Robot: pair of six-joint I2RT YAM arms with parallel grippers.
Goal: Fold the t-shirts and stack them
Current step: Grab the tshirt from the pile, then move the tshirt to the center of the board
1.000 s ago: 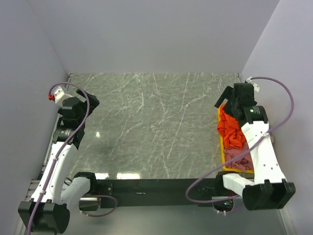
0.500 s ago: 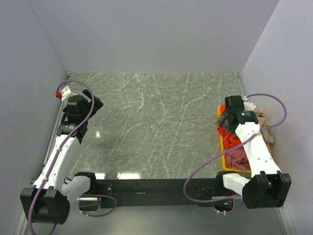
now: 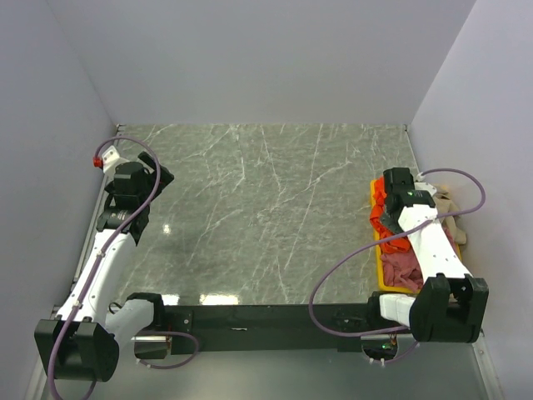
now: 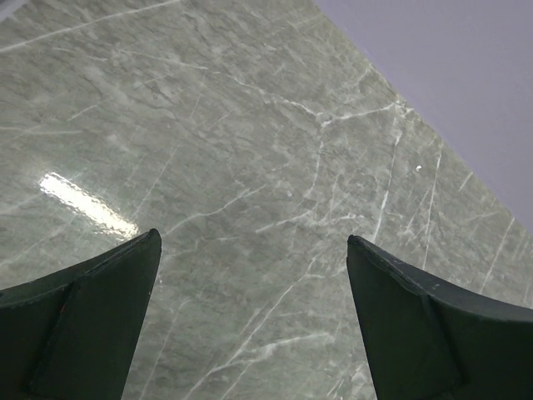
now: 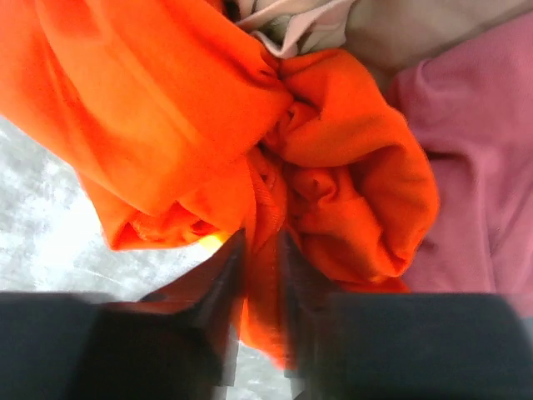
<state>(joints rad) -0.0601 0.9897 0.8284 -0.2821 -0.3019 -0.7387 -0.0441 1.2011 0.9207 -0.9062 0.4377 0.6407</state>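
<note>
Where the right arm reaches down at the right edge of the grey-green marble-patterned tabletop [image 3: 266, 208], the right hand [image 5: 262, 300] is closed on the bright orange-red soft cloth t-shirt [image 5: 166, 108]. Its two dark fingers [image 5: 204, 300] pinch a raised fold of that cloth between them. This garment lies crumpled in the shallow yellow plastic bin [image 3: 398, 290], which sits at the tabletop's right edge. The dusty pink cloth t-shirt [image 5: 475, 167] is bunched in the same bin, touching the orange-red one and lying toward the near end. The beige cloth t-shirt [image 5: 416, 25] lies against both; in the top view it shows on the bin's outer, right-hand side. All three are unfolded.

The left hand [image 4: 254, 325] hangs over bare tabletop on the left side, fingers spread wide, gripping nothing, well apart from the garments.
</note>
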